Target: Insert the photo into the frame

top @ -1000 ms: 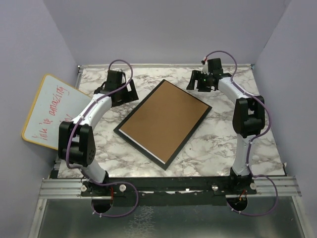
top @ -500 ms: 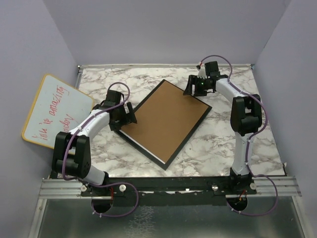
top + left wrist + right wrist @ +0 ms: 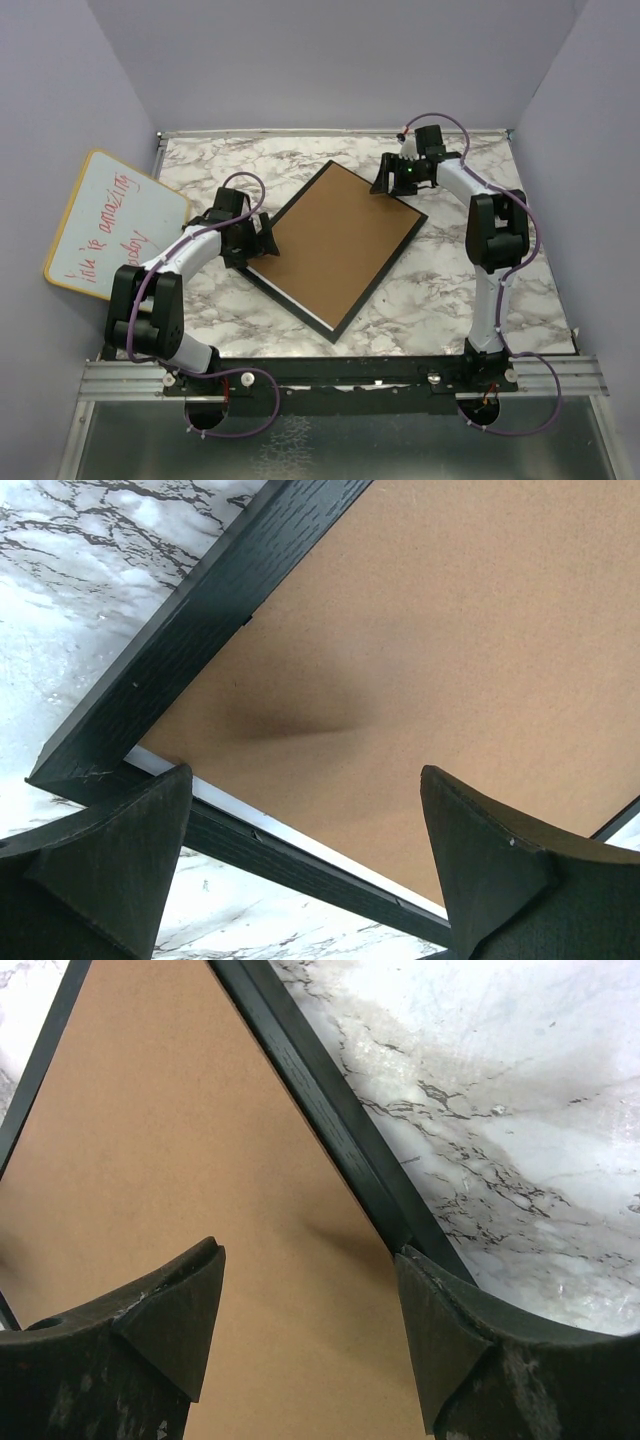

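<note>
- The yellow-rimmed whiteboard (image 3: 105,225) leans off the counter's (image 3: 430,290) left side, well apart from the work and no obstacle.
- The left tool (image 3: 305,780) has moved down and toward the near side. It now hangs over the left corner of the black frame (image 3: 190,620), with its jaws spread wide and gripping nothing, both on the board side of that corner.
- The frame lies face-down and turned diagonally, with the brown backing board (image 3: 335,240) filling its opening.
- A thin pale strip (image 3: 300,836) shows between the board and the near rail. I cannot tell whether it is the photo's edge or a mat.
- The photo itself is not visible, so it is either under the board or out of sight.
- The right tool (image 3: 308,1252) has dropped to the middle of the frame's far-right rail. Its jaws are parted and empty, one over the board and one at the outer rail.
- With both tools now at the frame, I judge the next step to be seating or lifting the board.
- Bare marble surrounds the frame on all sides, widest to the right, so there is room to slide or turn it.
</note>
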